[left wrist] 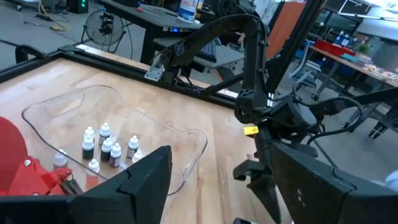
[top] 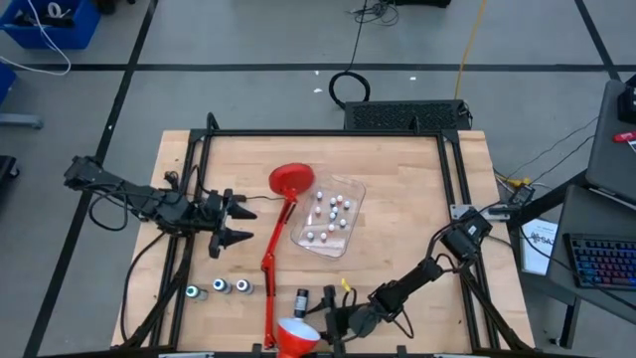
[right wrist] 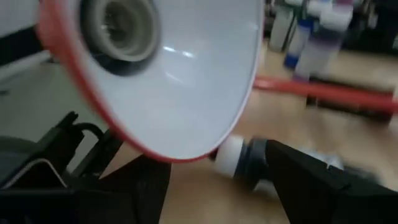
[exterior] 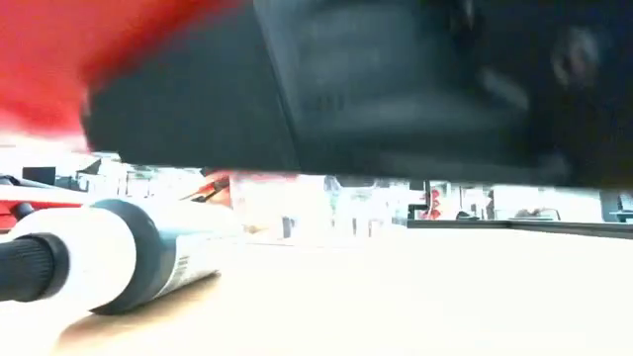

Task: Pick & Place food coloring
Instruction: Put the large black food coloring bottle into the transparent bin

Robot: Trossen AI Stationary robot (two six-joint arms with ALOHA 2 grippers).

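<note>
The right pincer (top: 332, 316) gapes wide, empty; a dark food-coloring bottle (top: 302, 297) lies just beside its tips.

Left hand (top: 238, 225) gapes mid-table; right hand (top: 330, 320) spread at front edge.

A pale grey concrete floor (top: 248, 40) crossed by dark taped lines surrounds the light wooden butcher-block surface (top: 397, 199) with its black metal frame. A blue plastic bin (top: 55, 22) holding white cables sits at the floor's far left corner, and a coiled black cable (top: 349, 88) lies beyond the surface. To the right, a black keyboard with coloured backlit keys (top: 601, 264) rests on a grey side desk (top: 606, 149). A black floor fan (left wrist: 102, 26) stands among workbenches behind.
</note>
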